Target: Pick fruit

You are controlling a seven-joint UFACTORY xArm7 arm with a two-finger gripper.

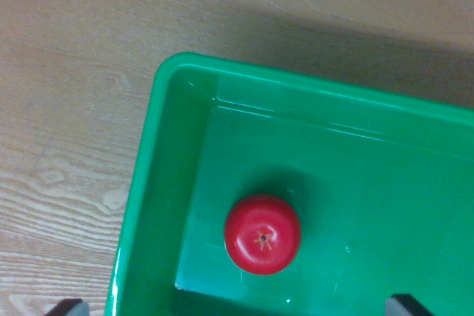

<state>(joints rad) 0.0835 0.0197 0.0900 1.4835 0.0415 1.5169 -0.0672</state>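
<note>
A round red fruit point(262, 234) with a small yellow stem mark on top rests on the floor of a green plastic bin point(159, 123), near the bin's corner at the wrist view's left. My gripper point(237, 308) hangs above it. Only its two dark fingertips point(67, 307) show, at the bottom edge, one at each side, spread wide apart. The left tip is outside the bin over the wood, the right tip over the bin's floor. Nothing is held between them, and the fruit lies apart from both.
The bin stands on a light wooden tabletop point(67, 109), which fills the top and the wrist view's left. The bin's raised rim runs diagonally from the top corner to the right edge. A shadow falls on the wood behind the bin.
</note>
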